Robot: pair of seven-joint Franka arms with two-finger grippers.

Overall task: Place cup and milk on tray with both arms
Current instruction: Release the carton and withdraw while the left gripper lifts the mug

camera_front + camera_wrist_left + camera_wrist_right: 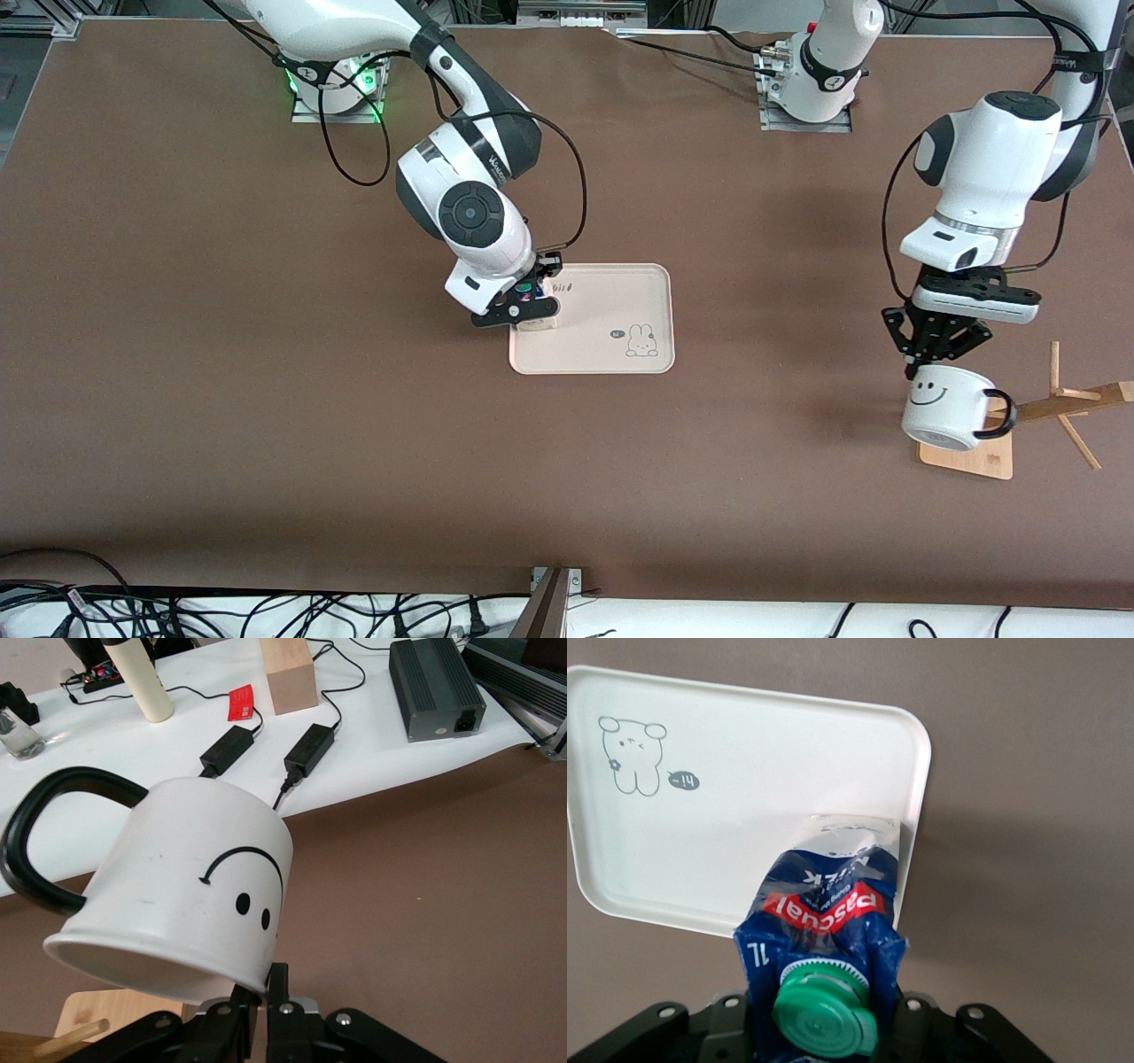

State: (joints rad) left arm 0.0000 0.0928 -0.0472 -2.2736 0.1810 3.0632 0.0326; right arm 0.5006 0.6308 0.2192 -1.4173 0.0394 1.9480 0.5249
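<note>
The white cup (946,406) with a black smiley and black handle hangs tilted in the air over the wooden stand's base (967,461). My left gripper (921,368) is shut on its rim. In the left wrist view the cup (186,895) fills the middle and the left gripper (264,992) pinches the rim. The cream tray (611,306) lies mid-table. My right gripper (524,306) is shut on the blue milk carton (535,322), whose base is at the tray's edge toward the right arm's end. The right wrist view shows the milk (824,912), tray (744,815) and right gripper (824,1014).
A wooden stand with slanted pegs (1067,403) is at the left arm's end of the table; one peg tip is close to the cup's handle. Cables and power bricks (310,749) lie on a white surface past the table edge nearest the front camera.
</note>
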